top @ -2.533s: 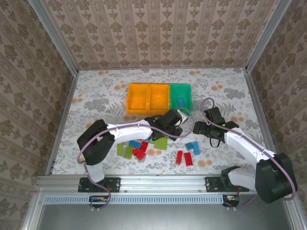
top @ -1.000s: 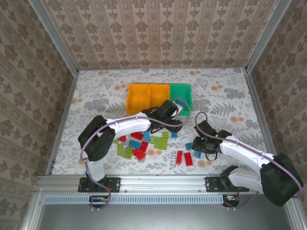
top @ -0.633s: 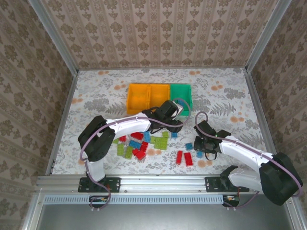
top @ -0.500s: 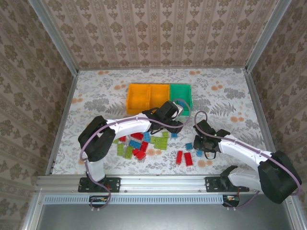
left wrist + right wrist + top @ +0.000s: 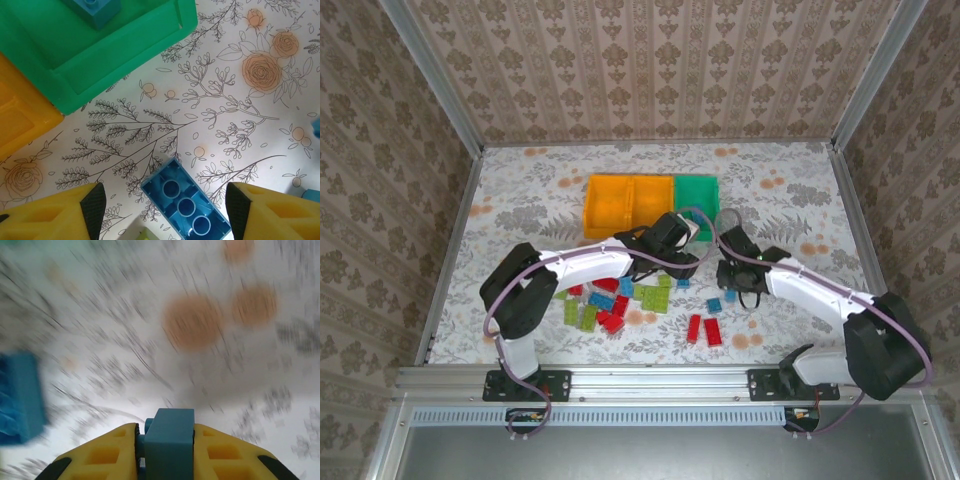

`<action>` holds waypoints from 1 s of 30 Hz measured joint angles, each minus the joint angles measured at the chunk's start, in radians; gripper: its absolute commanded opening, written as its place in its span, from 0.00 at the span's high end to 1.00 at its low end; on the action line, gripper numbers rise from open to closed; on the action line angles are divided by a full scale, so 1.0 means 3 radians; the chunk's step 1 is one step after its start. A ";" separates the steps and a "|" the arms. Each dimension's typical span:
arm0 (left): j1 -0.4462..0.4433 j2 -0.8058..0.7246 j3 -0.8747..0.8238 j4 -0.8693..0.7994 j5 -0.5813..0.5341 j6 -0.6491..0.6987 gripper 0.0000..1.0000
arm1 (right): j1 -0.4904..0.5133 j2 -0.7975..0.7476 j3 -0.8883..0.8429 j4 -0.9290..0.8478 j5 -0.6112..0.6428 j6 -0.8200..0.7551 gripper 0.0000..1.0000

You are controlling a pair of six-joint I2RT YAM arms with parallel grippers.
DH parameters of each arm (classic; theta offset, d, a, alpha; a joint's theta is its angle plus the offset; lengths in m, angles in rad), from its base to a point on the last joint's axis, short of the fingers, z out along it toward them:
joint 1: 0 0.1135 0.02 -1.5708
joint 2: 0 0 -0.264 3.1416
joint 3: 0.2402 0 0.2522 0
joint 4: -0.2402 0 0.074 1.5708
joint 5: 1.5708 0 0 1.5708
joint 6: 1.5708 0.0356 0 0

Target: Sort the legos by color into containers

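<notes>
Finds right gripper (image 5: 733, 272) shifted nearer green bin (image 5: 697, 190) than a second ago, pinching blue brick (image 5: 169, 437). Finds left gripper (image 5: 672, 262) spread astride second blue brick (image 5: 186, 206) on table (image 5: 520, 200), near green bin. Notes loose bricks (image 5: 620, 300) scattered before arms.

Nothing legible anywhere: no lettering, brand, number or sign to read on the small blue studded plastic brick (image 5: 186, 205) lying between the left fingers (image 5: 50, 215), on the teal-green plastic bin (image 5: 125, 47) beyond them, or on the blurred blue brick (image 5: 169, 440) clamped between the right fingers (image 5: 100, 455).
</notes>
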 measured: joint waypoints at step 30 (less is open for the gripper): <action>-0.0108 0.0427 0.0092 -0.0047 -0.0061 -0.0867 0.34 | -0.0529 0.1918 0.2233 0.0542 -0.0017 -0.0654 0.35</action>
